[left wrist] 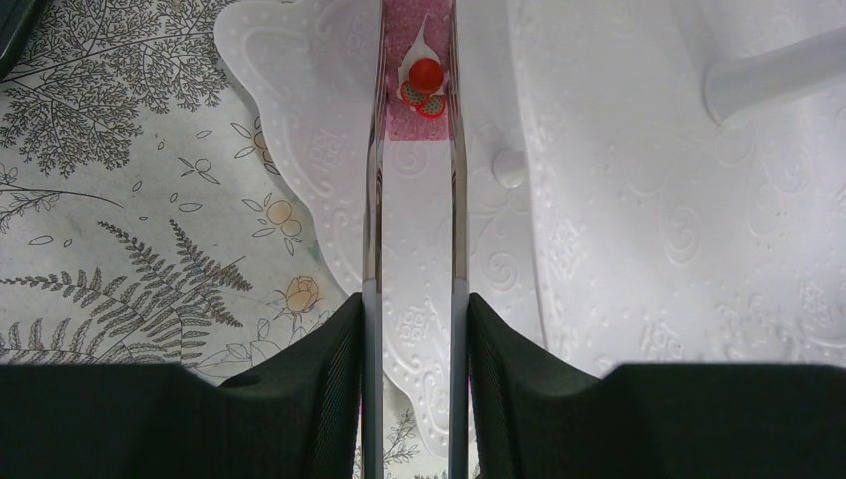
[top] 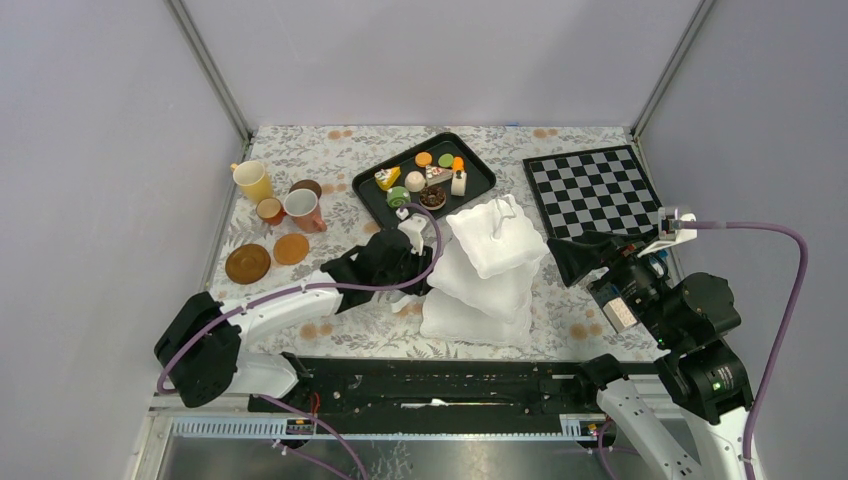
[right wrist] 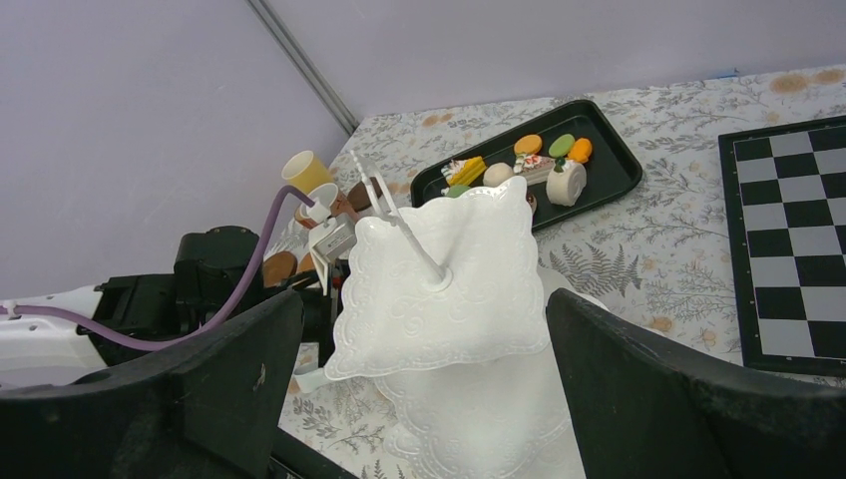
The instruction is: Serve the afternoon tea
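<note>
left claw (left wrist: 414,319): clamping tongs (left wrist: 372,230), pink cake (left wrist: 419,125) pinched over stand (left wrist: 638,249) edge
right claw (right wrist: 424,319): wide open beside stand
tray (top: 372,190): behind stand

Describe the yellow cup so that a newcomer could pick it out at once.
Find the black tray at the back middle of the table and look to its left, where a cluster of cups stands. The yellow cup is the farthest back and farthest left of them. It is the only yellow one; its neighbours are brownish or pink.
</note>
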Action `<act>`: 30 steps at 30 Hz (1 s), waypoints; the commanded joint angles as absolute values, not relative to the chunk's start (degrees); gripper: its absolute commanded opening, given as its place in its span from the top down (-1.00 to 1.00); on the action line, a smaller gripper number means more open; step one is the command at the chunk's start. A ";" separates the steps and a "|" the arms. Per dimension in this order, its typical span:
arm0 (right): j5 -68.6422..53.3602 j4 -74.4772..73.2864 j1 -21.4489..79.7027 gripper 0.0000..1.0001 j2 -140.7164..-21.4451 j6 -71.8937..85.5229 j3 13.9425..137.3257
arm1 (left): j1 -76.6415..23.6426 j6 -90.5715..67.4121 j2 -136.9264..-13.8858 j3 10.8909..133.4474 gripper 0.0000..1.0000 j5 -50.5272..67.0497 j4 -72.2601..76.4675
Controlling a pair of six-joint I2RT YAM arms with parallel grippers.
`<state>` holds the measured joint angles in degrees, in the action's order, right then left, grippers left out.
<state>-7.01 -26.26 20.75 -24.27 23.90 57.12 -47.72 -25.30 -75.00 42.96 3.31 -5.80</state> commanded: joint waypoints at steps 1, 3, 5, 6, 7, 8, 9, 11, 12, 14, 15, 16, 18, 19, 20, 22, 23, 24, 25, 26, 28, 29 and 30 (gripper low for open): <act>-7.29 -23.51 21.01 -0.97 -24.52 24.47 57.16 | -48.03 -25.75 -74.68 43.31 1.00 4.19 -0.26; -7.21 -23.47 21.01 -0.97 -24.52 24.59 57.13 | -48.05 -25.67 -75.17 43.33 1.00 4.41 -0.23; -7.27 -23.43 20.98 -0.97 -24.60 24.68 57.18 | -48.06 -25.53 -75.54 43.33 0.96 4.28 -0.21; -7.29 -23.39 21.08 -0.97 -24.61 24.65 57.21 | -48.05 -25.49 -75.60 43.33 0.93 4.23 -0.26; -7.29 -23.27 21.05 -0.97 -24.59 24.68 57.22 | -48.06 -25.42 -75.72 43.29 0.88 4.26 -0.26; -7.29 -23.29 21.03 -0.97 -24.67 24.66 57.19 | -48.03 -25.40 -75.76 43.20 0.84 4.17 -0.24; -7.36 -23.16 21.09 -0.97 -24.72 24.69 57.24 | -48.07 -25.40 -75.90 43.18 0.81 4.07 -0.26; -7.43 -22.97 21.01 -0.97 -24.75 24.75 57.17 | -48.08 -25.38 -76.44 43.20 0.78 3.84 -0.24; -7.47 -22.89 21.01 -0.97 -24.78 24.86 57.18 | -48.03 -25.40 -76.80 43.31 0.77 3.71 -0.20; -7.60 -22.77 21.03 -0.97 -24.91 24.85 57.13 | -48.08 -25.38 -77.53 43.62 0.74 3.61 -0.38; -7.63 -22.69 21.03 -0.97 -24.96 24.87 57.13 | -48.08 -25.32 -77.87 43.67 0.72 3.63 -0.50; -7.61 -22.72 21.03 -0.97 -24.96 24.86 57.17 | -48.08 -25.34 -78.06 43.76 0.71 3.42 -0.57; -7.61 -22.68 21.01 -0.97 -24.98 24.93 57.06 | -48.07 -25.31 -78.21 43.77 0.69 3.06 -0.77; -7.61 -22.58 21.05 -0.97 -25.03 24.95 57.02 | -48.08 -25.31 -78.22 43.81 0.67 2.88 -0.79; -7.64 -22.51 21.01 -0.97 -25.04 25.04 56.92 | -48.08 -25.31 -78.17 43.77 0.64 2.82 -0.77; -7.65 -22.50 21.03 -0.97 -24.96 25.13 56.75 | -48.08 -25.24 -78.06 43.77 0.56 2.61 -0.94; -7.65 -22.48 21.01 -0.97 -25.01 25.12 56.70 | -48.08 -25.23 -77.94 43.77 0.51 2.44 -1.02; -7.65 -22.46 21.01 -0.97 -25.04 25.14 56.69 | -48.03 -25.16 -77.77 43.73 0.47 2.19 -1.17; -7.70 -22.48 21.01 -0.97 -25.05 25.14 56.69 | -48.06 -25.14 -77.56 43.69 0.42 1.90 -1.29; -7.73 -22.42 21.01 -0.97 -25.05 25.14 56.67 | -48.07 -25.14 -77.29 43.56 0.37 1.67 -1.23; -7.73 -22.41 21.08 -0.97 -25.04 25.21 56.61 | -48.08 -25.09 -76.84 43.38 0.28 1.55 -1.16; -7.73 -22.35 21.03 -0.97 -25.06 25.21 56.57 | -48.08 -24.99 -76.56 43.34 0.24 1.61 -1.06; -7.73 -22.26 21.01 -0.97 -25.13 25.29 56.45 | -48.03 -24.96 -76.36 43.25 0.19 1.66 -1.01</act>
<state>-7.03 -25.71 20.75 -24.47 24.71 56.64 -47.81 -25.32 -78.28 42.92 2.83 -4.60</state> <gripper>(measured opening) 0.985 0.400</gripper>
